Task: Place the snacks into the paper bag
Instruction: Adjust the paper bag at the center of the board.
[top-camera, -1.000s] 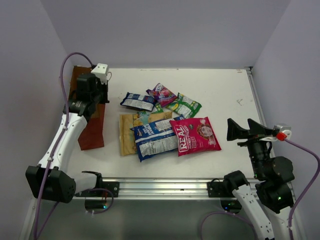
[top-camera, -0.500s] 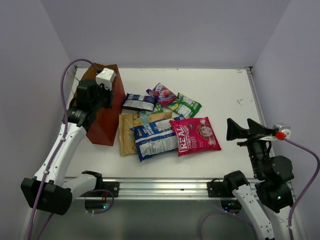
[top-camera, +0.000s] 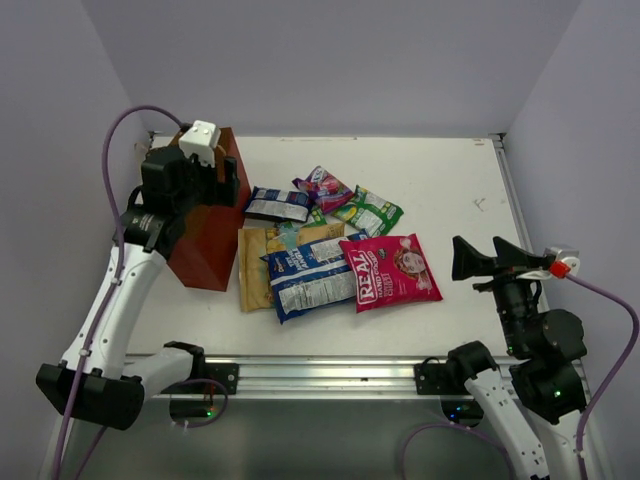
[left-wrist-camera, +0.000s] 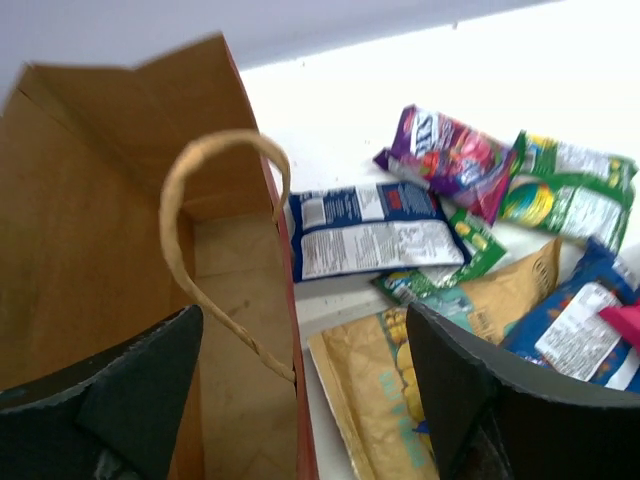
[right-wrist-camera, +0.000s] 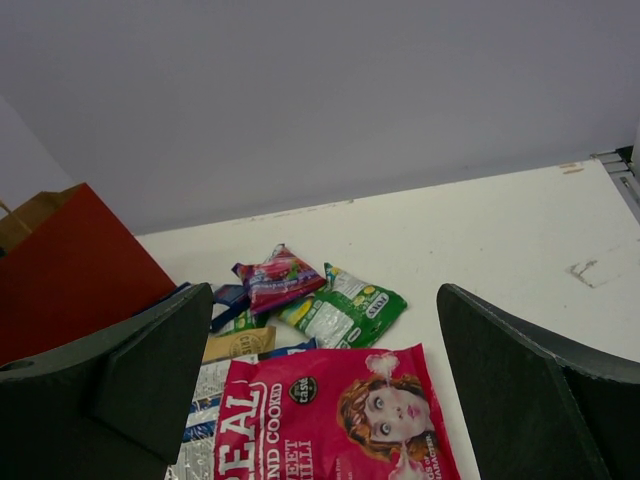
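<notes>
**Top external view:** We see the tall brown paper bag (top-camera: 205, 240) with red sides standing mouth-up at the left edge of the white worktop (top-camera: 450, 180). The left hand (top-camera: 222, 185) is poised over its opening. Just right of the bag, the snacks lie in a loose heap. A large pink-red "REAL" packet (top-camera: 390, 270) overlaps a large blue-white packet (top-camera: 310, 275), which rests on a tan-gold packet (top-camera: 256, 268). Behind them are a small dark blue packet (top-camera: 277, 203), a small purple-pink packet (top-camera: 323, 186) and a small green packet (top-camera: 370, 210). All six are on the worktop, outside the bag. The right hand (top-camera: 478, 255) hangs well apart near the right edge, spread wide and holding nothing.

**Left wrist view:** We look down into the paper bag (left-wrist-camera: 90, 200). The left hand (left-wrist-camera: 300, 315) has its black fingers wide apart. A thin tan loop handle (left-wrist-camera: 220, 140) arcs up between them, clear of both. The dark blue packet (left-wrist-camera: 370, 235), purple-pink packet (left-wrist-camera: 450, 155), green packet (left-wrist-camera: 565, 190) and tan-gold packet (left-wrist-camera: 400, 390) lie beside the bag.

**Right wrist view:** We see the right hand (right-wrist-camera: 325, 290) gaping wide and empty. It frames the "REAL" packet (right-wrist-camera: 330, 420), green packet (right-wrist-camera: 345, 310) and purple-pink packet (right-wrist-camera: 275, 280), with the paper bag (right-wrist-camera: 80, 270) at far left.
</notes>
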